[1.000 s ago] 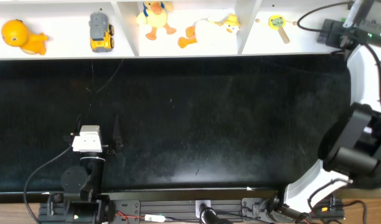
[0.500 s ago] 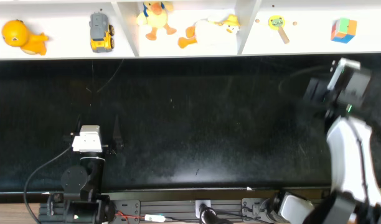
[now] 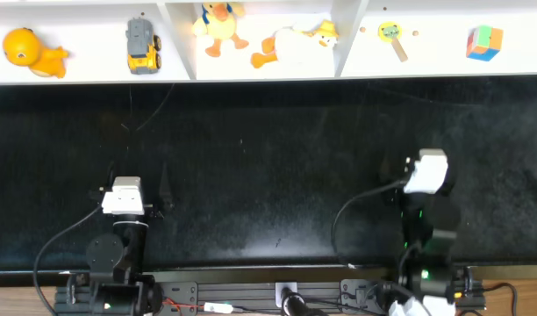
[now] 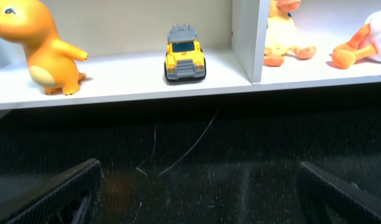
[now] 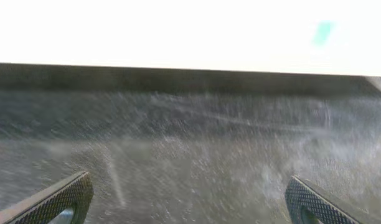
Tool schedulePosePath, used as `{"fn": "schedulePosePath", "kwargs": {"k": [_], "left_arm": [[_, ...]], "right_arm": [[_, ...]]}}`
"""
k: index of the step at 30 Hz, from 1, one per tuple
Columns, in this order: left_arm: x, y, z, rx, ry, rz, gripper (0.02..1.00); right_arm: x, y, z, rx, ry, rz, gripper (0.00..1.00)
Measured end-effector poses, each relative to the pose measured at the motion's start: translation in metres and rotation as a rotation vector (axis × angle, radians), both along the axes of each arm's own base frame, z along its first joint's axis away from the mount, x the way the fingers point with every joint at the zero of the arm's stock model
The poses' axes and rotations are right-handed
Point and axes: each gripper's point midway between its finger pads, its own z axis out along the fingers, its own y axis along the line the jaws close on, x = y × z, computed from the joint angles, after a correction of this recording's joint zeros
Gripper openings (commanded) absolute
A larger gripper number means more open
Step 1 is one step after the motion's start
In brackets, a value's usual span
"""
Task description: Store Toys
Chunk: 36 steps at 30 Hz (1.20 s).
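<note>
Wide open, the left claw [image 4: 198,169] hangs low over the black bench [image 3: 277,167], fingers spread with nothing between them; it faces the white shelf [image 3: 251,72] along the far edge. Over on the other side the right claw [image 5: 189,180] is just as wide apart and grips nothing, low over the bench near its own arm's base.

Between the left claw and the shelf lies dark bench surface crossed by thin pale scratch marks [image 4: 181,146]; two upright dividers [image 3: 178,39] split the shelf into three bays. All the toys sit in the shelf, well apart from both claws.

First bay: one orange figure [image 3: 32,51] and one yellow truck [image 3: 142,46], standing side by side but not touching; the truck's nose points out at the left claw. Middle bay: two plush toys, one yellow plush duck [image 3: 220,26] sitting up and one white plush duck [image 3: 295,42] lying on its side just beside it. Last bay: one stick toy [image 3: 393,37] with a round head and one coloured cube [image 3: 483,41], well apart. Six toys in all, two claws; cables [image 3: 67,241] trail along the near edge by the arm bases.
</note>
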Motion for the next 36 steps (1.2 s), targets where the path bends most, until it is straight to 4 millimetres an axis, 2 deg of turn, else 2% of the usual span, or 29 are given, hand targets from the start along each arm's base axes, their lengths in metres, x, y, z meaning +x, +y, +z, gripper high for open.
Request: {"fn": "schedulePosePath", "kwargs": {"k": [2,5,14,36], "left_arm": [[0.000,0.000,0.000,0.000,0.000,0.000,0.998],[0.000,0.000,0.000,0.000,0.000,0.000,0.998],[0.000,0.000,0.000,0.000,-0.002,0.000,0.998],[0.000,0.000,0.000,0.000,-0.002,0.000,0.998]], "right_arm": [[-0.005,0.007,0.002,-0.002,-0.053,0.028,0.996],[-0.013,0.016,-0.010,0.009,-0.046,0.060,0.996],[-0.021,0.019,0.040,0.023,-0.263,0.071,0.996],[-0.021,0.015,0.040,0.021,-0.262,0.046,0.996]]}}
